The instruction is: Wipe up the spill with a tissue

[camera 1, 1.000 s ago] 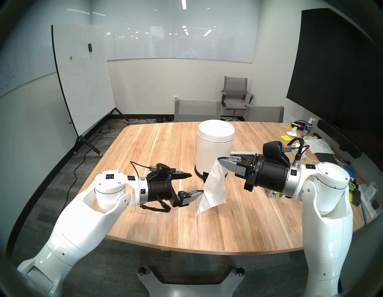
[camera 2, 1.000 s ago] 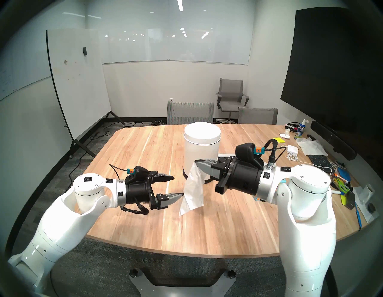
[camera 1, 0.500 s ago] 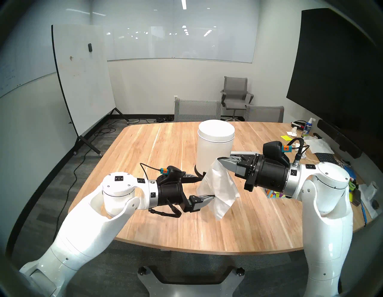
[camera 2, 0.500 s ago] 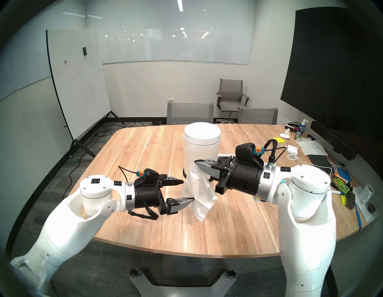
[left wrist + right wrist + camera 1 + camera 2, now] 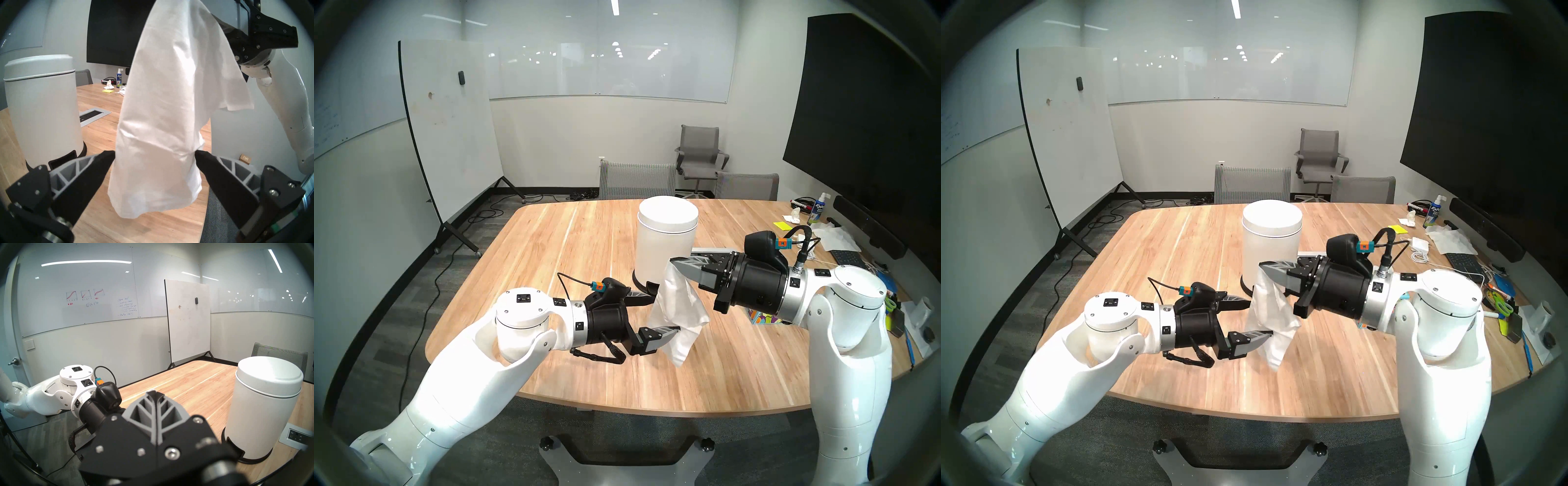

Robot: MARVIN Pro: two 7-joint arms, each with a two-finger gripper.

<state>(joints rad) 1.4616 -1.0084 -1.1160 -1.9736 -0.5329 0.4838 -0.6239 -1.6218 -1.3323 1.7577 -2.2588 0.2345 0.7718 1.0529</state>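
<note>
A white tissue (image 5: 678,312) hangs above the wooden table (image 5: 551,254), pinched at its top by my right gripper (image 5: 672,263), which is shut on it. My left gripper (image 5: 667,312) is open, with one finger on each side of the hanging tissue's lower half. In the left wrist view the tissue (image 5: 161,118) fills the gap between the fingertips (image 5: 108,159) of my left gripper (image 5: 155,152). The right wrist view shows my right gripper (image 5: 153,392) with its fingers pressed together; the tissue is hidden there. No spill shows in any view.
A white lidded bin (image 5: 667,244) stands just behind the grippers. A colourful tissue box (image 5: 762,319) sits under my right arm. A spray bottle (image 5: 819,212), papers and tools crowd the table's right edge. A grey socket panel (image 5: 93,116) is set in the tabletop.
My left arm has moved right and a little back, bringing its open fingers around the hanging tissue, which swung and bunched rightward. My right gripper has held still, shut on the tissue.
</note>
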